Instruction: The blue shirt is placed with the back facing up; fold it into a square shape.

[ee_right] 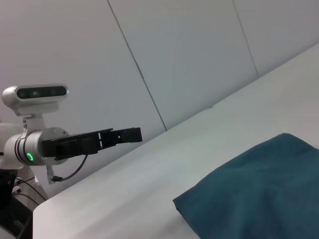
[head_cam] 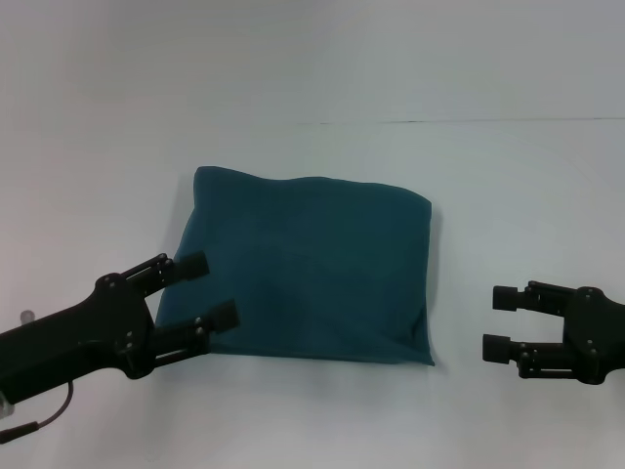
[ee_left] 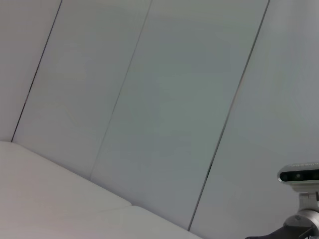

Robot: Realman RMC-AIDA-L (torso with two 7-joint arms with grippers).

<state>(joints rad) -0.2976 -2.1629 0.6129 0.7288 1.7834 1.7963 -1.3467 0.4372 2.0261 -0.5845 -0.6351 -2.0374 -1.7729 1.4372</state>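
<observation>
The blue shirt lies on the white table folded into a compact, roughly square packet with a plain top. My left gripper is open, and its fingertips hover at the packet's left edge with nothing between them. To the right of the shirt, a clear gap away, my right gripper is also open and holds nothing. The right wrist view shows one corner of the shirt, with the left gripper beyond it above the table. No shirt appears in the left wrist view.
A thin cable hangs under the left arm near the table's front left. Grey wall panels stand behind the table. The right arm's wrist camera shows at the edge of the left wrist view.
</observation>
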